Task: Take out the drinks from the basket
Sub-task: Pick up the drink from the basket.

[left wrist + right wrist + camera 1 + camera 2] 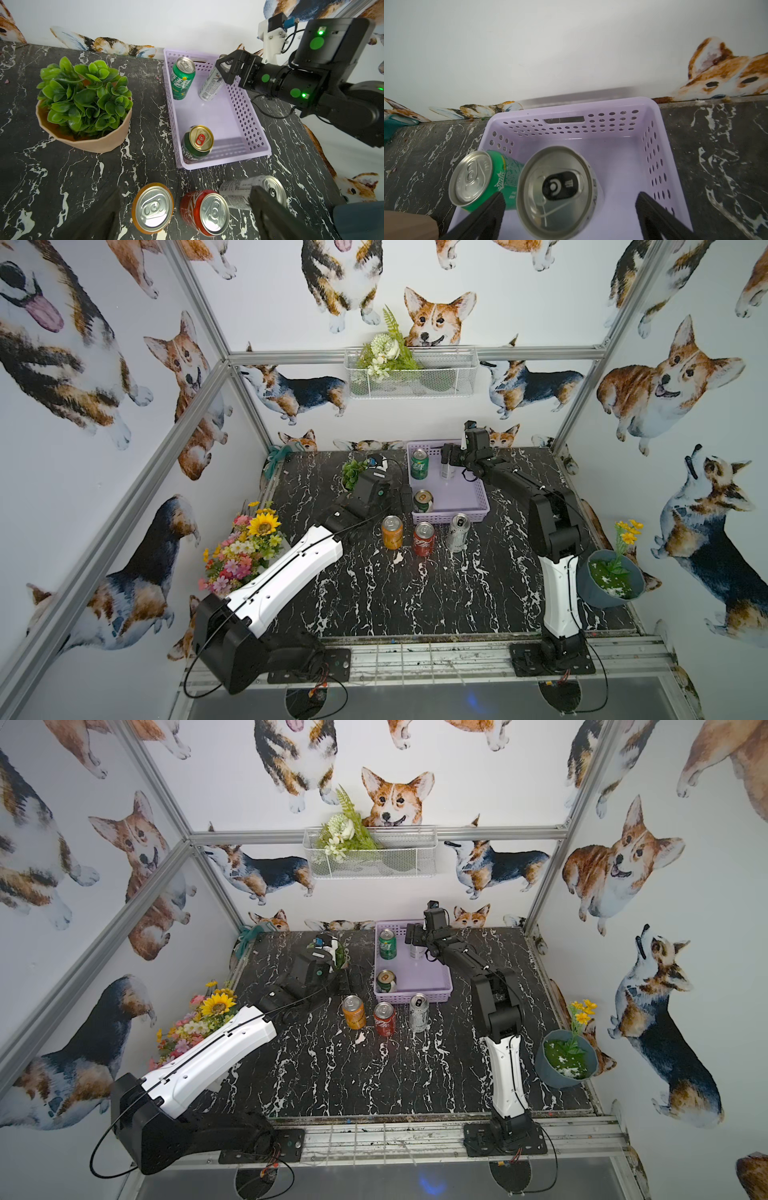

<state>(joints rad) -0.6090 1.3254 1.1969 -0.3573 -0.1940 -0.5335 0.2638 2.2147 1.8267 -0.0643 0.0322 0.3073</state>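
1. Three in basket (451, 517), upper centre: upper green can (419, 464), lower green can (423, 502), slim silver can (447, 469).
2. Orange can (392, 533), red can (424, 539), second silver can (457, 533) just below.
3. Right gripper (571, 199) wide, straddling slim silver can.
4. Left gripper (186, 190) wide, empty.

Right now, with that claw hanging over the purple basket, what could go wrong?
1. The right claw straddles the slim silver can with one finger close beside the green Sprite can; closing could nudge that over.
2. Lifting out, the can might catch the wall of the basket.
3. The orange can, red can and another silver can crowd the table just outside; set-down could topple one.
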